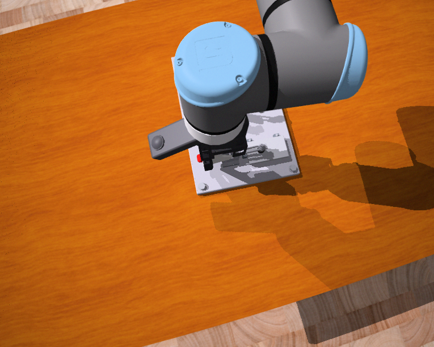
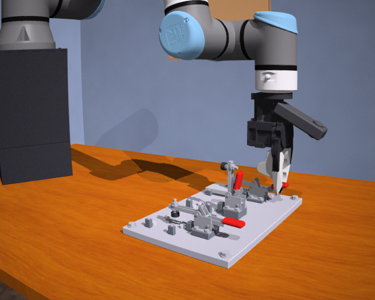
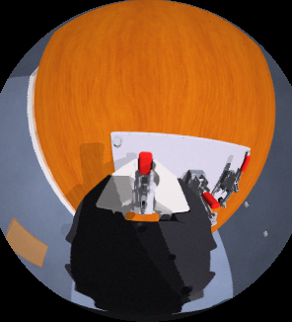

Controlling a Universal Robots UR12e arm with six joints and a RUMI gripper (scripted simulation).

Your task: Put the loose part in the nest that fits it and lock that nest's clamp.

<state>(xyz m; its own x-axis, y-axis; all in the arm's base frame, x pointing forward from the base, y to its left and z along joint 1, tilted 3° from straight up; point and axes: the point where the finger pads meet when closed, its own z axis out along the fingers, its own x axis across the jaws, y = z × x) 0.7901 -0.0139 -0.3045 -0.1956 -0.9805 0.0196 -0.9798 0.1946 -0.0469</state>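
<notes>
Gripper (image 2: pixel 278 183) pinches the red clamp handle (image 2: pixel 284 185), which lies low at the fixture plate (image 2: pixel 254 233) edge, 3 o'clock in the exterior view. The loose part itself cannot be distinguished among the nests.

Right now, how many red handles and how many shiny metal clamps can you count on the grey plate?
Red clamp handles: 3 (near one lying flat, middle one standing up, far one gripped by the black two-jaw gripper)
Grey metal toggle clamps: 3
Light grey fixture plate: 1
Total: 7
</notes>
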